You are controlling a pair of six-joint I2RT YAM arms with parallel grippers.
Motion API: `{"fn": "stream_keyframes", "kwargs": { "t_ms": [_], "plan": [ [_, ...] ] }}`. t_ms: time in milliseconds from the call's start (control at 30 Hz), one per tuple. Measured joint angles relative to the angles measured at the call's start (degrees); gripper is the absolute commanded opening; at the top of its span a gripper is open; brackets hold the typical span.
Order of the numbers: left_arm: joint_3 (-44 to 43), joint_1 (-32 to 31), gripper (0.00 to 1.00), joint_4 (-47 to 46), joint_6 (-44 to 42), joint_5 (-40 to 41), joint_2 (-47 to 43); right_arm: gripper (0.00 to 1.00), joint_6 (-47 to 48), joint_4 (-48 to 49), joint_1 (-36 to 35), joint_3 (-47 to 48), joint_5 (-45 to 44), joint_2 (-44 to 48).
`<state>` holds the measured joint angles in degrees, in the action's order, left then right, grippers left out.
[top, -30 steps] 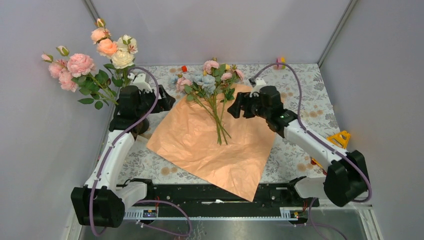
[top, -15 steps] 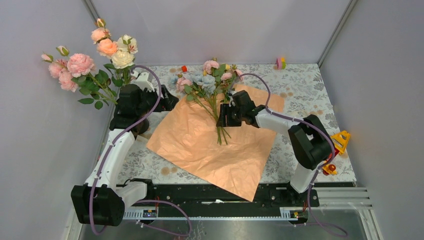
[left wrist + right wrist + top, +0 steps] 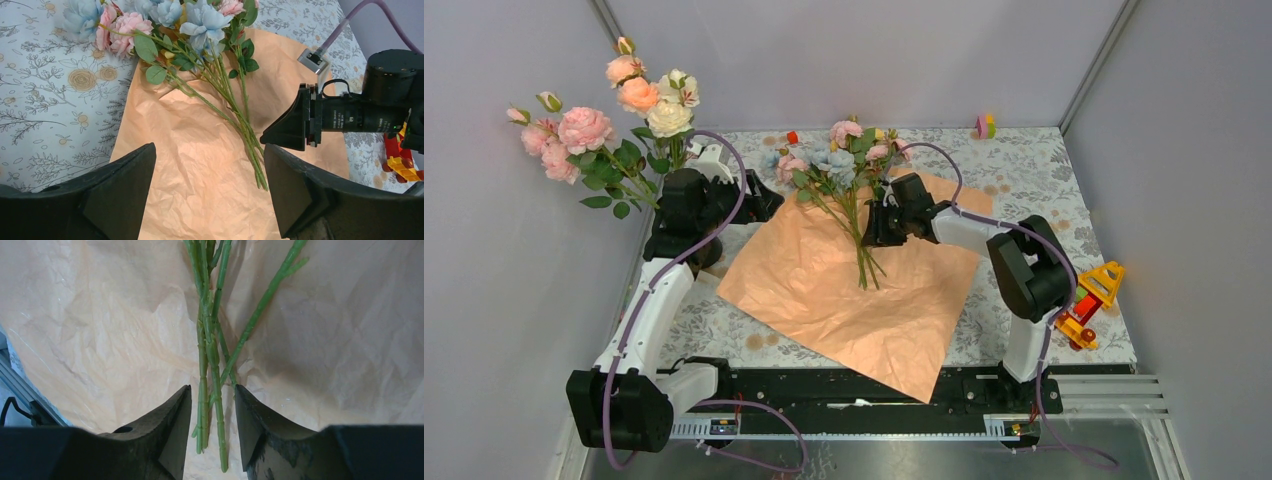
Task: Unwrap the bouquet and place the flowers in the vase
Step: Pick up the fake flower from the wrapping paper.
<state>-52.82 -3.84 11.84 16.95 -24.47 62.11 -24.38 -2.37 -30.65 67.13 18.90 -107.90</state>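
Left side, far corner: a bunch of pink, peach and cream roses (image 3: 614,125) stands upright, stems running down behind the left arm; the vase cannot be told apart from the black arm links there.
Left gripper (image 3: 761,204) hovers beside the left edge of the paper (image 3: 844,300); in its own camera the fingers (image 3: 120,192) stand spread wide, nothing between them.
Centre: the peach-orange paper lies opened flat on the flowered tablecloth (image 3: 1024,180), crinkled, one corner reaching the near rail.
Loose flowers (image 3: 839,160) lie on the paper; pink and pale blue heads at its far edge, some over the cloth; green stems (image 3: 864,255) fan towards the near side.
Right gripper (image 3: 871,232) is down at the stems, about midway along; in the wrist view its fingers (image 3: 172,425) sit narrowly either side of the stem bundle (image 3: 207,350); whether the pads actually press the stems cannot be told.
Right edge: yellow and red toy blocks (image 3: 1089,300) on the cloth, well apart from the paper; a small coloured block (image 3: 984,125) at the far edge.
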Motion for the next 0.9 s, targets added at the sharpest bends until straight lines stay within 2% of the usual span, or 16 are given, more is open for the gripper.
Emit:
{"fn": "stream_keyframes", "kwargs": {
  "t_ms": [900],
  "plan": [
    [0.9,0.0,0.84,-1.7,1.0,-1.3,0.0,0.3,1.9,-1.7,-0.7,4.3,1.4,-5.8]
  ]
}}
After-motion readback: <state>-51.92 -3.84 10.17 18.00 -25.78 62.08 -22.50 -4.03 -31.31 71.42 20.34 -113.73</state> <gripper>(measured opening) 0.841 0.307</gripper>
